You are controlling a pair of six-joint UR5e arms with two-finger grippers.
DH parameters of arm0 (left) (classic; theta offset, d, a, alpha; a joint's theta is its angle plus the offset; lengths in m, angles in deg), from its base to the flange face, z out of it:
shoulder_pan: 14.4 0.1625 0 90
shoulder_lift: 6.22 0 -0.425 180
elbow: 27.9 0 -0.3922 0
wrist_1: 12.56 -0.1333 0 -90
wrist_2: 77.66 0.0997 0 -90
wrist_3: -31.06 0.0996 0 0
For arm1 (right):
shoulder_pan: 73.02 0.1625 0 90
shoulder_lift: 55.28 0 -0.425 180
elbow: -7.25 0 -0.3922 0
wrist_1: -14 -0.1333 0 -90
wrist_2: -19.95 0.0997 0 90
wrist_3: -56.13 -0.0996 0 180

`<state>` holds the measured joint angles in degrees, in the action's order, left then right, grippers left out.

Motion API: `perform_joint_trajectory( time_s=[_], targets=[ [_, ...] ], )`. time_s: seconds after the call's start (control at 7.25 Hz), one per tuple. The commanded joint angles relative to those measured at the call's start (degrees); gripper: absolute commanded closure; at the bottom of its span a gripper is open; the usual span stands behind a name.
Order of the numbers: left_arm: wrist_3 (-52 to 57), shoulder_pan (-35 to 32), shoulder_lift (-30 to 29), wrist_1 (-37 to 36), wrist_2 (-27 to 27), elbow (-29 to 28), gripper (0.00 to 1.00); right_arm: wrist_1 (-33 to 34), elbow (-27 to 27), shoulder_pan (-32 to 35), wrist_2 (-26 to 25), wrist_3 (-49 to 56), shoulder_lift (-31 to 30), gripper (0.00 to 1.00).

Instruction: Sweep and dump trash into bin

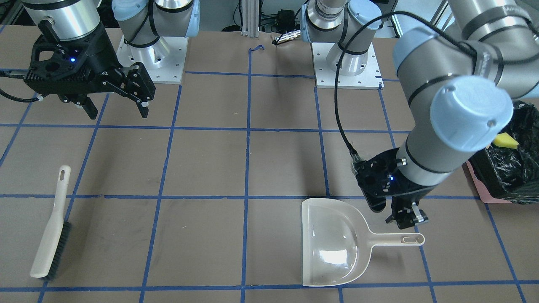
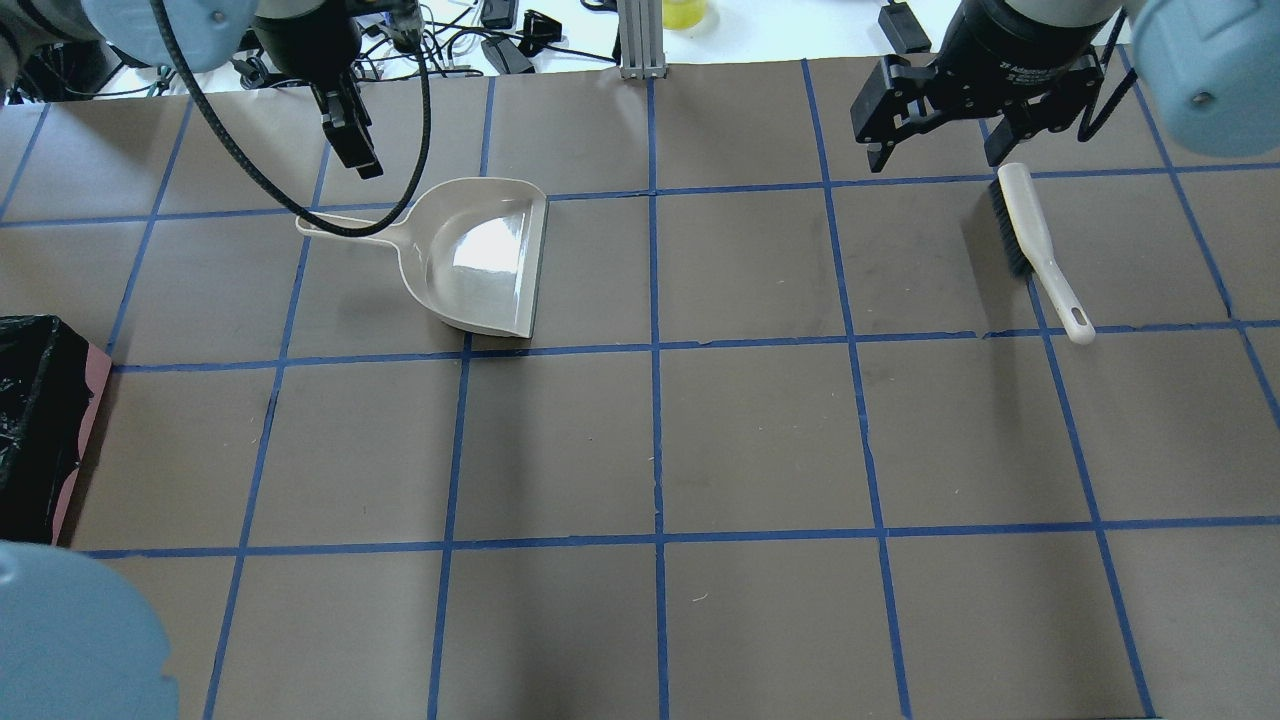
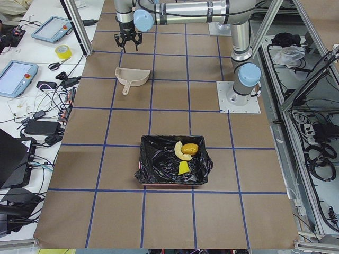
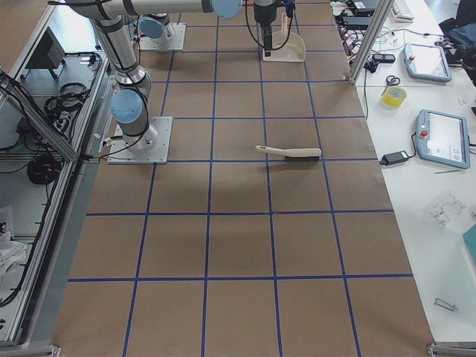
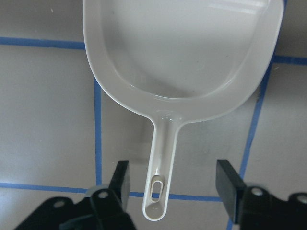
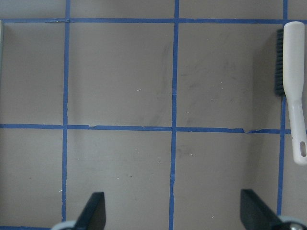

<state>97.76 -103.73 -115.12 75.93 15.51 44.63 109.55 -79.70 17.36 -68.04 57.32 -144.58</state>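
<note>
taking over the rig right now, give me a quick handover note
The left gripper is open over the dustpan handle, not clamped on it.
The right gripper is open, holding nothing, raised near the brush.
The dustpan is empty and flat on the table; the brush lies there too.
Done: potato, croissant and sponge wedge are in the bin.
Left: probably only pulling the arms back.

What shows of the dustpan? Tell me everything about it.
The dustpan is beige, glossy plastic: a scoop with raised walls, a flat open lip and a slim handle ending in a slotted hole. It is empty and lies flat on the brown table. The left gripper hangs open above the handle's end, not gripping it.
</note>
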Motion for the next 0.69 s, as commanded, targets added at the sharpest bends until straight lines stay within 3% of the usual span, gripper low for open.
perform_joint_trajectory(
  time_s=[0.0,0.28,0.55],
  targets=[
    [-17.15,-0.15,5.7,3.8,-1.23,2.69,0.15,-0.01,-0.07,0.05,0.02,0.04,0.0,0.0],
    [-35.51,-0.06,8.6,3.89,-1.32,4.28,0.03,-0.1,-0.07,0.06,-0.07,-0.05,0.0,0.0],
    [-49.84,0.2,10.28,6.24,-1.41,4.64,0.0,-0.1,-0.07,-0.03,0.02,-0.05,0.0,0.0]
  ],
)
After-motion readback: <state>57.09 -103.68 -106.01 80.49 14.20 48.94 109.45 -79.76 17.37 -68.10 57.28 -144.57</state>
